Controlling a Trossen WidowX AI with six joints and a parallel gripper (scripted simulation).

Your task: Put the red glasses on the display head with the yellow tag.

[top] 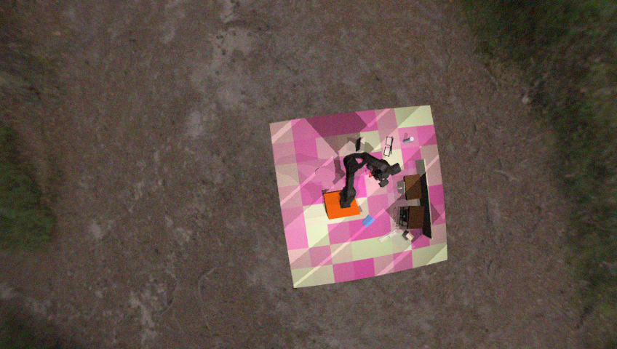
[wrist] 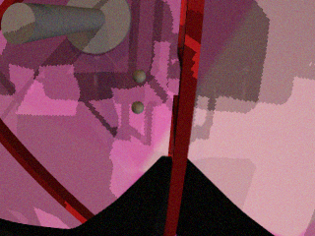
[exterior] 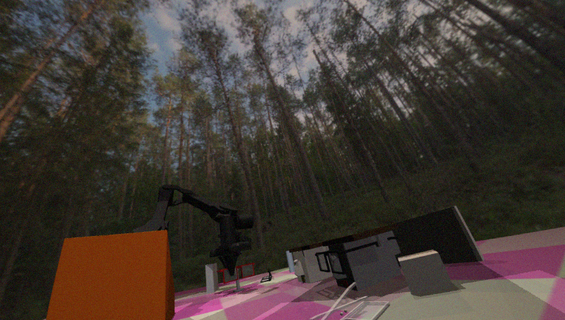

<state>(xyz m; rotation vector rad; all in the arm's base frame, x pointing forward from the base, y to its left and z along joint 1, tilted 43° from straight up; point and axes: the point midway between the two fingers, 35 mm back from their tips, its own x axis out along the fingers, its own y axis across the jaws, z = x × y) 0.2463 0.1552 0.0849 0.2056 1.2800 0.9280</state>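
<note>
My gripper (exterior: pixel 232 273) (wrist: pixel 172 166) is shut on the red glasses (exterior: pixel 248 264) (wrist: pixel 183 123) (top: pixel 369 174) and holds them above the pink mat, lenses upright in the exterior view. In the wrist view one red bar runs between the fingertips and another red bar crosses the lower left. Two display heads stand side by side: one bare-faced head (top: pixel 412 187) (exterior: pixel 315 269), and one head (top: pixel 415 217) (exterior: pixel 372 261) wearing black glasses. The gripper is well away from both. I cannot make out a yellow tag. In the top view the arm hides the fingertips.
A grey post (wrist: pixel 69 21) (exterior: pixel 238 285) stands near the held glasses. Black glasses (top: pixel 391 147) and a cylinder (top: pixel 407 139) lie farther back. A dark panel (top: pixel 426 203) (exterior: pixel 440 237) stands behind the heads. A box (top: pixel 407 235) (exterior: pixel 426 275), white glasses and an orange block (top: pixel 335 211) (exterior: pixel 110 273) are also there.
</note>
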